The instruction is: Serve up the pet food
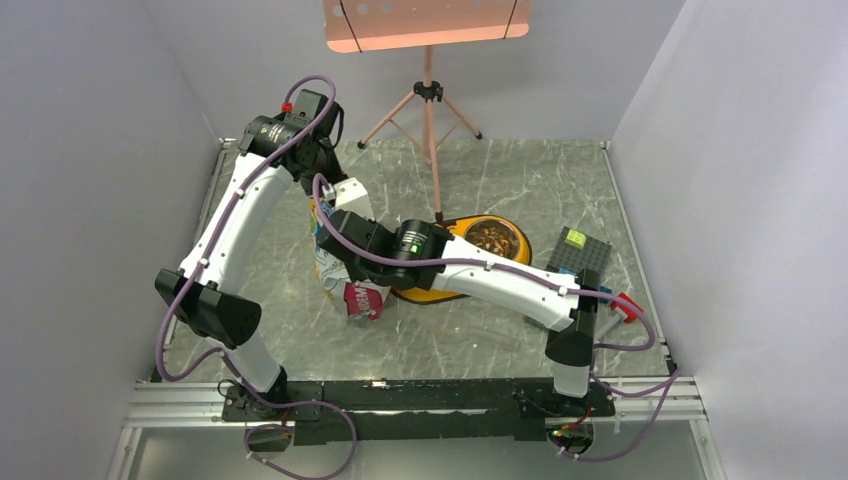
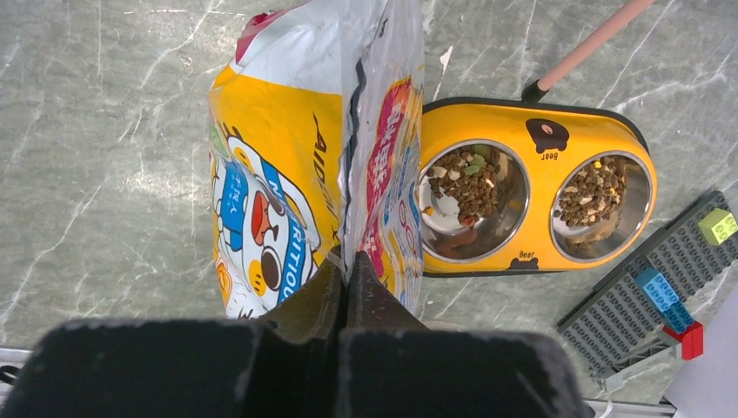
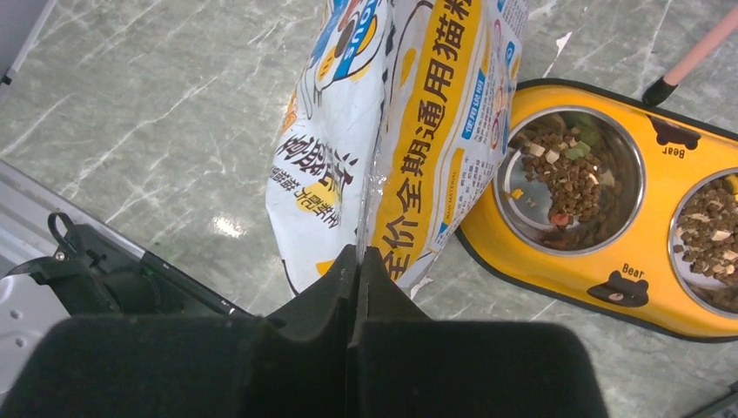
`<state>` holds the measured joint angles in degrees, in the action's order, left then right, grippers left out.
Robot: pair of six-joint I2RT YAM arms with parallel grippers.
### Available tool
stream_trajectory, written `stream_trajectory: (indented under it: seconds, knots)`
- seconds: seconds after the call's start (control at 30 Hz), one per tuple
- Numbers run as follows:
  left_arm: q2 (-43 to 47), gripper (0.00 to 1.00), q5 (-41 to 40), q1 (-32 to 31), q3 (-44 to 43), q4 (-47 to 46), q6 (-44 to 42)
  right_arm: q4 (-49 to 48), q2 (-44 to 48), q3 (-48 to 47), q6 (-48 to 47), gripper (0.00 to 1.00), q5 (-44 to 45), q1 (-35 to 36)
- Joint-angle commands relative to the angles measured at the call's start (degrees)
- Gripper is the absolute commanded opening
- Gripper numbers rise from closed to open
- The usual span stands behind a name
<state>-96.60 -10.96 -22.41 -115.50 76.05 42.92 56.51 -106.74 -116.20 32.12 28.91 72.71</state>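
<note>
Sitting on the table (image 1: 500,180), the yellow feeder (image 2: 538,187) lies just beside the bag (image 2: 278,174), on the right arm's side. The bag hangs lengthwise, red end toward the table. The left gripper (image 2: 346,261) and right gripper (image 3: 359,257) are each clamped on its upper edge. Kibble (image 2: 474,178) already sits in both bowls.

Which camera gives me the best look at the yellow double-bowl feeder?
Left wrist: the whole feeder shows, both bowls holding kibble. Right wrist cuts off one bowl at the frame edge; the top view has the right arm covering most of it.
</note>
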Motion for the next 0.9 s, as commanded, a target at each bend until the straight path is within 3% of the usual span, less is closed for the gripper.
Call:
stream_trajectory:
  seconds: [0.0,0.17,0.3,0.43,0.5,0.87]
  knots:
    - [5.39,0.00,-6.02,1.84,-2.07,-11.84,-0.10,0.35,7.65,6.31,-1.58,0.00,-4.39,2.06]
    - [7.16,0.00,-4.64,2.24,0.73,-15.23,-2.77,-13.95,17.46,17.44,-4.97,0.00,-9.62,1.88]
    - [9.00,0.00,-3.68,2.64,3.80,-18.74,-5.25,-20.25,19.46,19.90,-7.59,0.00,-13.62,1.52]
    - [9.42,0.00,-9.24,2.79,4.62,-19.42,-6.13,-20.19,18.43,18.64,-8.76,0.00,-13.84,1.52]
    - [6.86,0.00,-10.88,3.89,0.26,-17.05,-7.75,-20.69,17.79,19.49,-9.47,0.00,-16.25,1.89]
    - [-2.25,0.00,-8.81,11.62,-11.95,-14.33,-12.91,-19.89,15.00,23.37,-16.25,0.00,-18.65,7.26]
